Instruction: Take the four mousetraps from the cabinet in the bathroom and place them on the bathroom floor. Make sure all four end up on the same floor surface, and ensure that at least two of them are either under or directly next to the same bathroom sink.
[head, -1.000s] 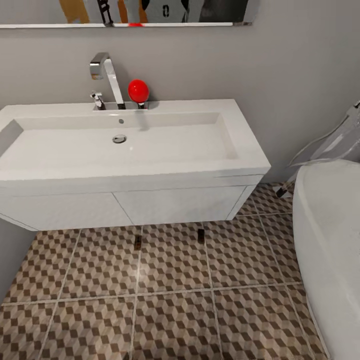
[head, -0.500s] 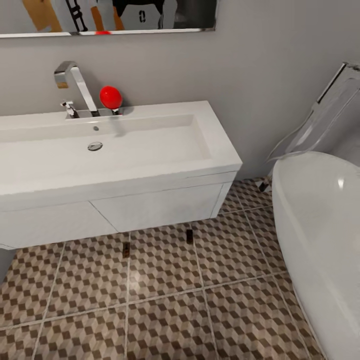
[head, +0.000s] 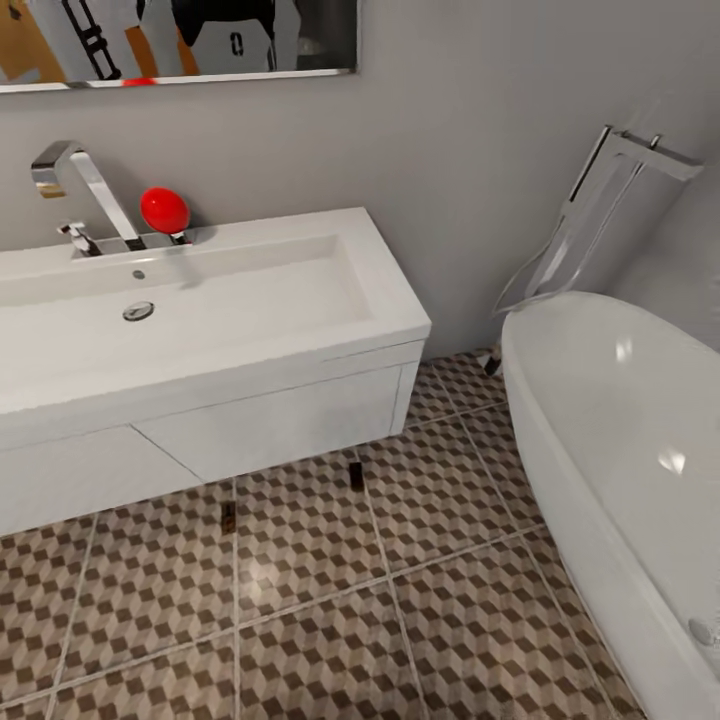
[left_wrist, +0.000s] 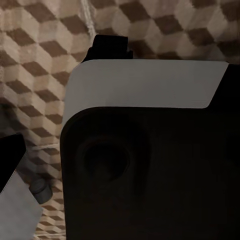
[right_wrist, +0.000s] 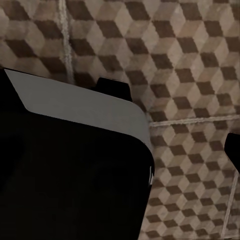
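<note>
Mousetraps, two of them (head: 228, 515) (head: 356, 475), lay on the bathroom floor (head: 300, 600) just in front of the white vanity (head: 270, 425), near its sink (head: 180, 300). View had swung right since a second ago, bringing in the bathtub (head: 620, 430); likely heading off for the rest. Wrist views gave arm housing over tiles; claw state cannot be told, and neither could trap-to-claw spacing.
</note>
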